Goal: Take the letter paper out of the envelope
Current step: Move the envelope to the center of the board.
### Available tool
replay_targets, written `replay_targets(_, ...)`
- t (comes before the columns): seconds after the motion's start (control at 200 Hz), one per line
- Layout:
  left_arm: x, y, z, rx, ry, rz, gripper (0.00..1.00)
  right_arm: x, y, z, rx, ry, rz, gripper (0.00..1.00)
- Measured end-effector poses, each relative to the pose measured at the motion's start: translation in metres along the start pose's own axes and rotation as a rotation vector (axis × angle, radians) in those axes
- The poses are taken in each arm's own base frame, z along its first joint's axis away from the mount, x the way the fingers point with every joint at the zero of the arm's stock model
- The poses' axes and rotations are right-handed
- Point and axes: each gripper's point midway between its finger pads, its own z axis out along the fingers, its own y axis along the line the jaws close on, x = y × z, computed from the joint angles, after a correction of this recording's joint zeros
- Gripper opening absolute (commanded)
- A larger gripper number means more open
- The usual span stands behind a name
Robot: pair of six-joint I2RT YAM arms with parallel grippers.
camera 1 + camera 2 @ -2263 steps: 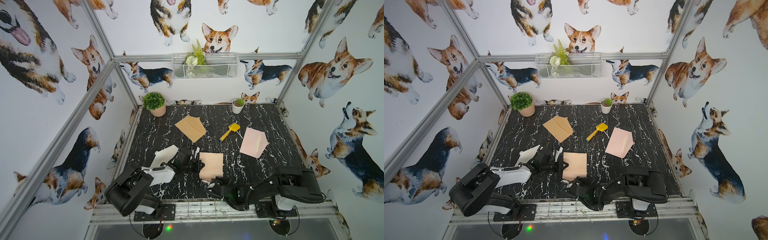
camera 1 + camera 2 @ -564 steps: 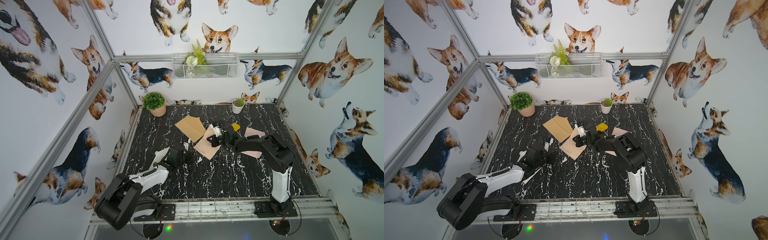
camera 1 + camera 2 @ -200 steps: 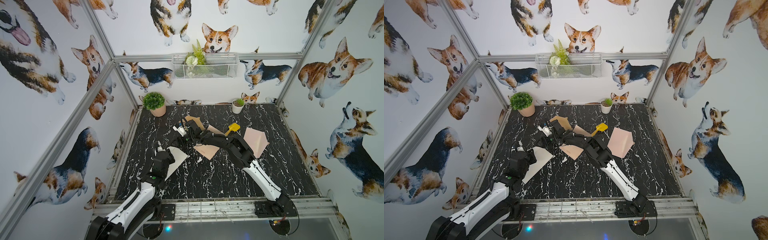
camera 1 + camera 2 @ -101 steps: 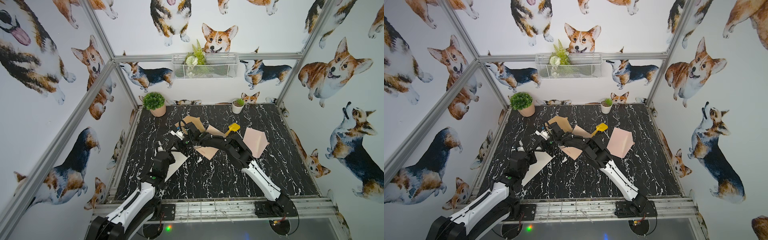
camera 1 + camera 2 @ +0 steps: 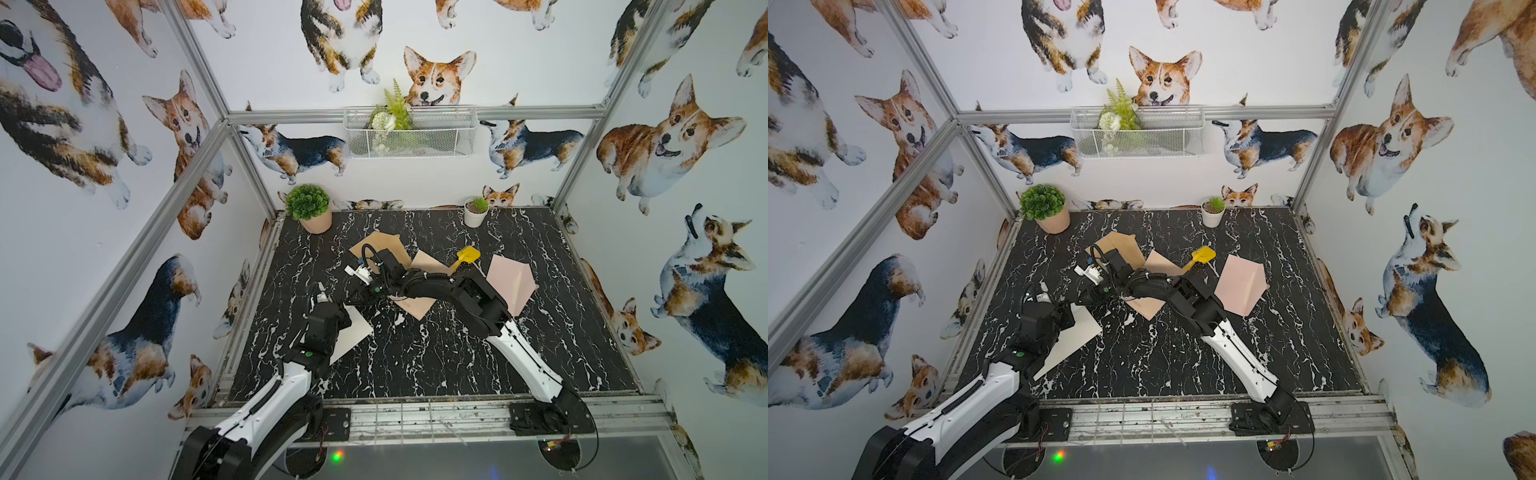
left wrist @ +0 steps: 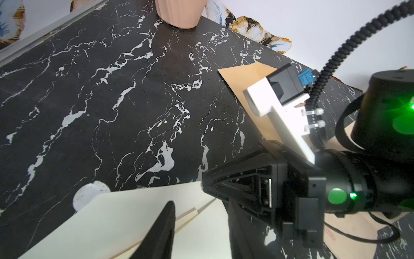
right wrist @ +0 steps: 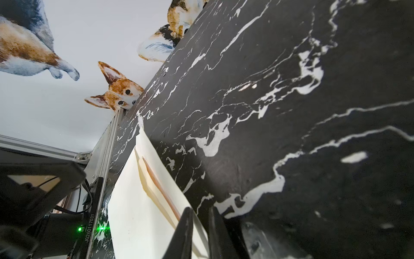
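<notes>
Left gripper (image 5: 337, 311): one black finger (image 6: 165, 224) hangs over the cream paper envelope (image 5: 353, 332). Its partner is cut off, but the gripper is part open. Letter paper: not made out. We see only a tan edge (image 7: 161, 190) at the mouth. Right gripper (image 7: 199, 216): pinched almost closed on the envelope's far corner.

**A:** Where lies the cream-white rectangular paper envelope (image 5: 353, 330)?

**B:** In both top views the envelope (image 5: 1077, 332) is left of the frame's centre, on the black marble table (image 5: 415, 365). It is turned diagonally, with one corner pointing up. Its upper left part is hidden.

**A:** Is it open?

**B:** In the right wrist view, lower centre, the envelope (image 7: 132, 213) has a long slit along one side, with a thin tan line in it. The left wrist view shows the envelope (image 6: 121, 215) at the bottom.

**A:** And the pale letter paper (image 7: 146, 180)?

**B:** Only thin stepped edges show at the slit. How far out it is, I cannot tell.
</notes>
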Motion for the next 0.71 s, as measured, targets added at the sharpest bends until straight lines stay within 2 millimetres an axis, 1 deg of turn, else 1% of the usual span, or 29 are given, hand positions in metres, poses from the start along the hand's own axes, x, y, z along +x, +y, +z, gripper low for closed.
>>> replay_targets(0.015, 0.000, 0.000, 0.000, 0.000, 0.001, 0.000, 0.42, 0.000, 0.000, 0.000, -0.001, -0.001, 0.000, 0.07)
replay_targets(0.02, 0.000, 0.000, 0.000, 0.000, 0.002, 0.000, 0.42, 0.001, 0.000, -0.001, -0.001, -0.001, 0.000, 0.05)
replay_targets(0.055, 0.001, 0.000, 0.001, 0.000, 0.004, 0.001, 0.42, 0.002, 0.001, -0.003, -0.004, -0.002, 0.003, 0.00)
replay_targets(0.26, 0.003, -0.001, 0.002, 0.002, 0.013, 0.006, 0.42, 0.008, 0.003, -0.016, -0.012, -0.025, 0.045, 0.00)
replay_targets(0.395, 0.003, -0.004, 0.003, 0.015, 0.021, 0.013, 0.42, 0.010, -0.002, -0.032, -0.005, -0.055, 0.096, 0.00)
replay_targets(0.49, 0.002, -0.006, 0.003, 0.026, 0.019, 0.012, 0.42, 0.012, -0.001, -0.045, 0.007, -0.077, 0.113, 0.00)
replay_targets(0.566, 0.002, -0.009, 0.003, 0.045, 0.021, 0.019, 0.42, 0.012, 0.003, -0.057, 0.035, -0.098, 0.114, 0.00)
replay_targets(0.631, 0.003, -0.013, 0.003, 0.064, 0.026, 0.026, 0.42, 0.007, 0.012, -0.068, 0.069, -0.122, 0.086, 0.00)
replay_targets(0.706, 0.003, -0.021, 0.002, 0.109, 0.028, 0.039, 0.43, -0.006, 0.024, -0.081, 0.109, -0.159, 0.034, 0.00)
